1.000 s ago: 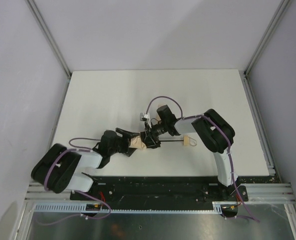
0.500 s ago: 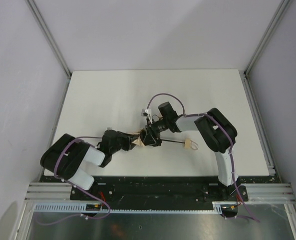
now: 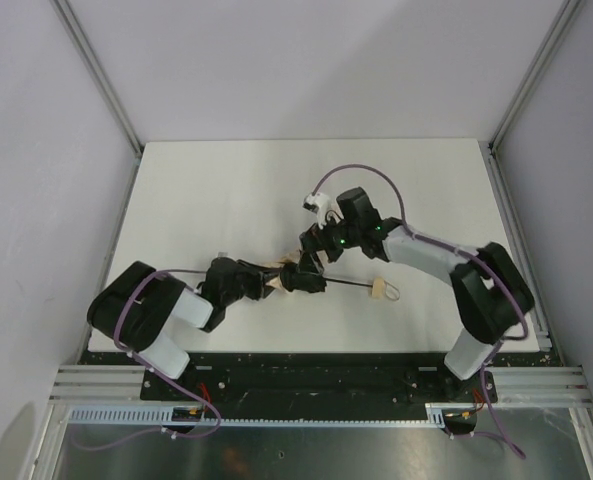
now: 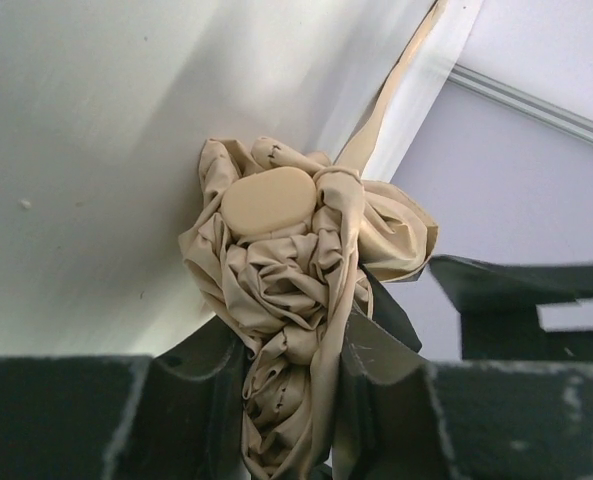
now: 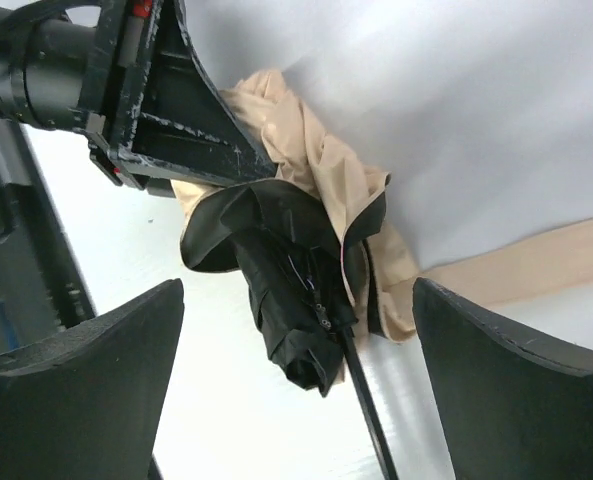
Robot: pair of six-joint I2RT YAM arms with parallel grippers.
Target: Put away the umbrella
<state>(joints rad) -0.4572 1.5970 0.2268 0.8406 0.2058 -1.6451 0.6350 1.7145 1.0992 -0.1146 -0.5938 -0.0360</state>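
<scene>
The compact folding umbrella with scrunched beige fabric, thin black shaft and pale wooden handle (image 4: 276,250) is lying mid-table on the white tabletop (image 3: 206,200), toward the near edge. The left gripper (image 4: 294,345) is pinching the bunched canopy. The right gripper (image 5: 296,300) hangs over it, jaws spread wide and holding nothing.

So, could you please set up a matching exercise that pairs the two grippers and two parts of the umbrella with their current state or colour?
Things:
1. left gripper
2. right gripper
3. umbrella canopy
4. umbrella shaft

States or colours:
A. thin and black
B. jaws wide open, touching nothing
C. jaws clamped on fabric
D. beige, bunched into a wad

Pairs: 1-C, 2-B, 3-D, 4-A
</scene>
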